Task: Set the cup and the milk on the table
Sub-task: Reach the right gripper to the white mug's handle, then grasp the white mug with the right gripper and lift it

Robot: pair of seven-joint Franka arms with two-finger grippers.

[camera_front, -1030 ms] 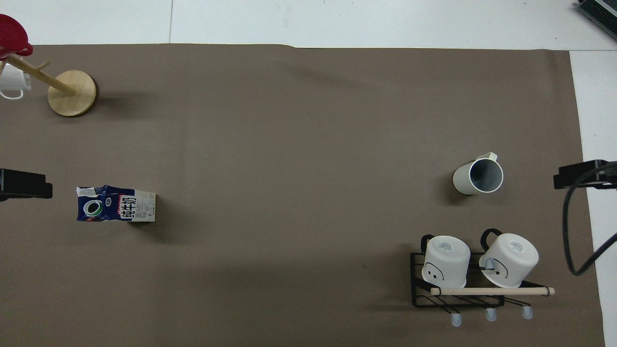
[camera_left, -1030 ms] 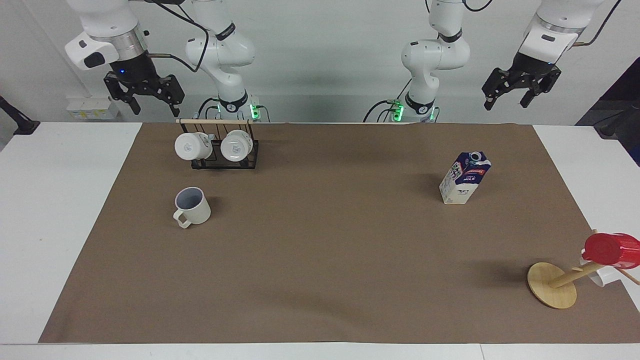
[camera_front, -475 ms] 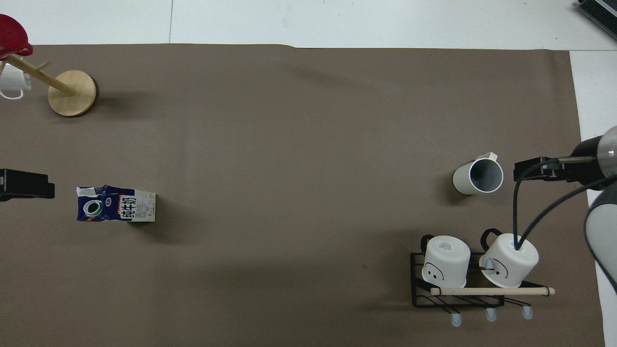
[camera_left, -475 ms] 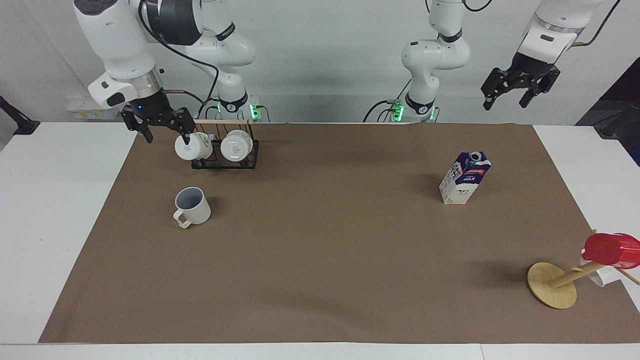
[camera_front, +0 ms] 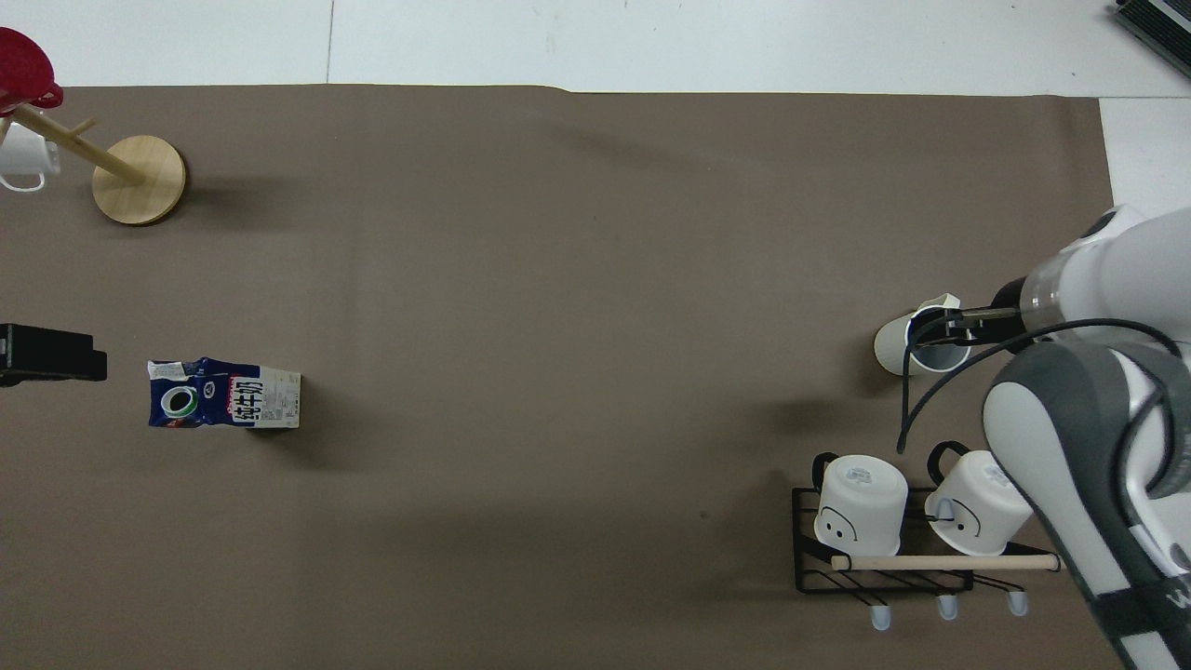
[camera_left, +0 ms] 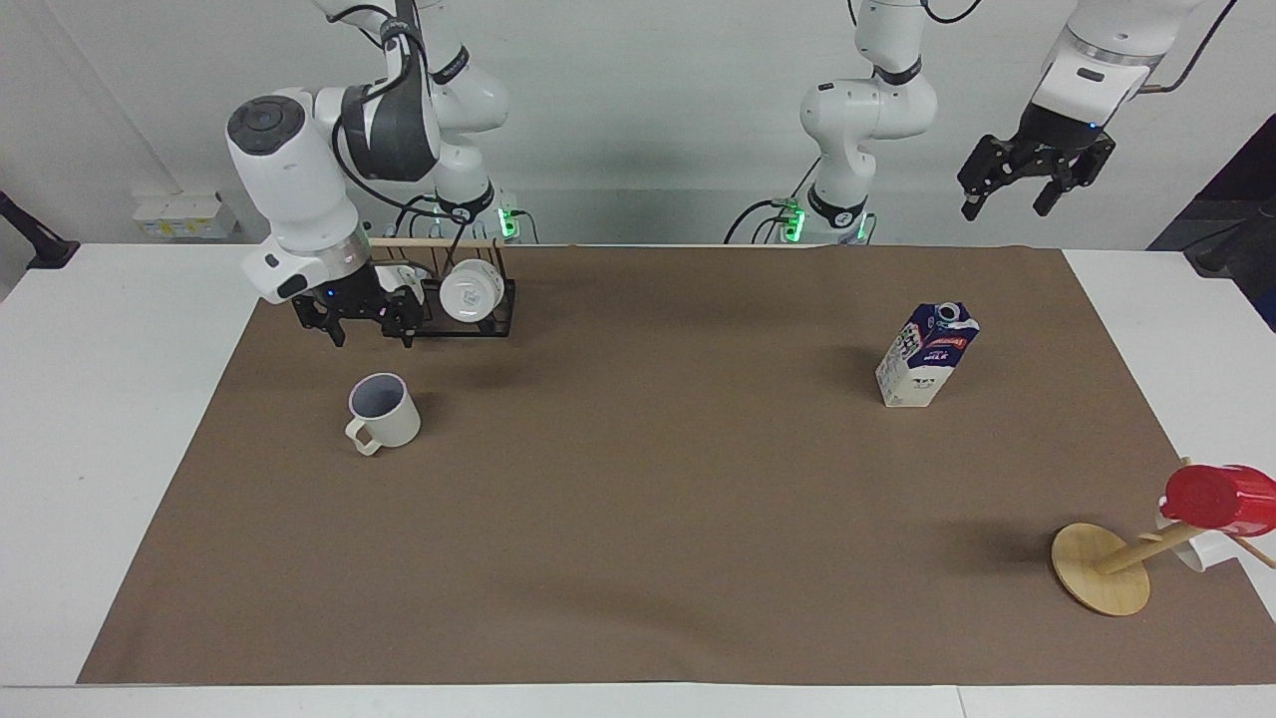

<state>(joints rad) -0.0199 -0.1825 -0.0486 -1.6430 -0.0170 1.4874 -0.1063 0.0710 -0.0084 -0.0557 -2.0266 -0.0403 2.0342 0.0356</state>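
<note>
The cream cup [camera_left: 384, 411] stands upright on the brown mat [camera_left: 638, 519] of the white table [camera_left: 110, 419], toward the right arm's end; it also shows in the overhead view [camera_front: 907, 346]. My right gripper [camera_left: 373, 337] is open and hangs in the air above the cup without touching it; from overhead the gripper [camera_front: 942, 328] covers the cup's rim. The milk carton [camera_left: 927, 355] stands upright on the mat toward the left arm's end and shows from overhead too [camera_front: 223, 394]. My left gripper [camera_left: 1005, 204] is open, raised high and waiting; only its dark edge [camera_front: 51, 352] shows from overhead.
A black wire rack [camera_left: 449, 321] with two white mugs [camera_front: 861, 504] stands nearer to the robots than the cup. A round wooden disc with a peg [camera_left: 1100, 568] carries a red cup [camera_left: 1211, 497] and a white mug at the left arm's end.
My right gripper has come down from high at the table's end and moved in over the cup. The left arm, cup and milk have hardly moved.
</note>
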